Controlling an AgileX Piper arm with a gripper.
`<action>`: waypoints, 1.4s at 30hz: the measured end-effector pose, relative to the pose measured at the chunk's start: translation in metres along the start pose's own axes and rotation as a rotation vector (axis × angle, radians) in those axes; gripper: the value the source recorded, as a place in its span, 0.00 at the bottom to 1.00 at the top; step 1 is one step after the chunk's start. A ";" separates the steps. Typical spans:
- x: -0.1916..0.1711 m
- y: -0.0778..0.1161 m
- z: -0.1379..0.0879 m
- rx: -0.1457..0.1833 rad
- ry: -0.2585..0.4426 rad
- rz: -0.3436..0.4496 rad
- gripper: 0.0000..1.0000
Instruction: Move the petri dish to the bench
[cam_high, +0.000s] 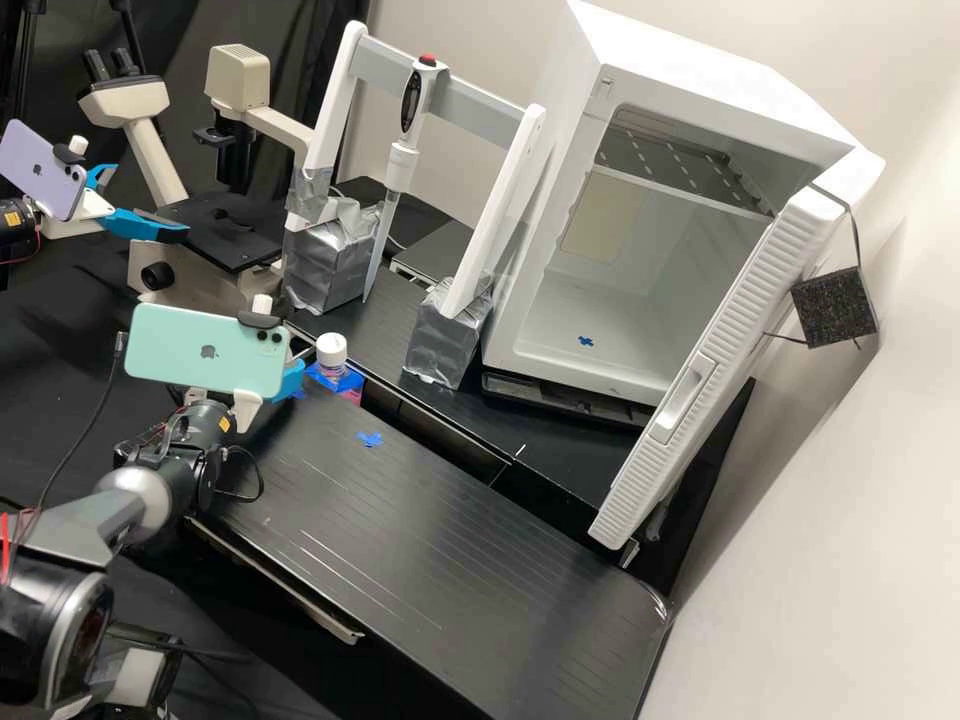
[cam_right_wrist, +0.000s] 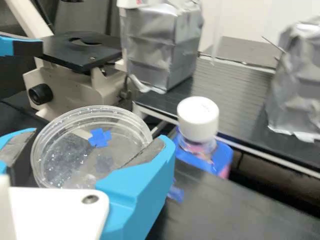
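Gripper (cam_high: 291, 381): blue fingers closed on opposite sides of the clear petri dish (cam_right_wrist: 75, 155) — a blue tape cross (cam_right_wrist: 100, 138) marks the dish. The dish appears raised above the bench (cam_high: 400, 530), though the angle makes its height uncertain. Near the dish — the white-capped bottle (cam_right_wrist: 198, 120); beyond, the microscope (cam_right_wrist: 75, 87).

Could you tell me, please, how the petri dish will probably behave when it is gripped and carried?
The petri dish is clear with a thin, even rim, so it is likely stiff and might crack if squeezed hard. Being shallow, it is probably light. Its round side looks smooth, so it could slip or turn in the hand.
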 end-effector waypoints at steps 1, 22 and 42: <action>-0.002 0.000 0.002 0.001 -0.005 0.003 0.00; -0.039 0.023 0.045 -0.049 -0.104 0.194 0.00; -0.056 0.039 0.086 -0.091 -0.124 0.267 0.00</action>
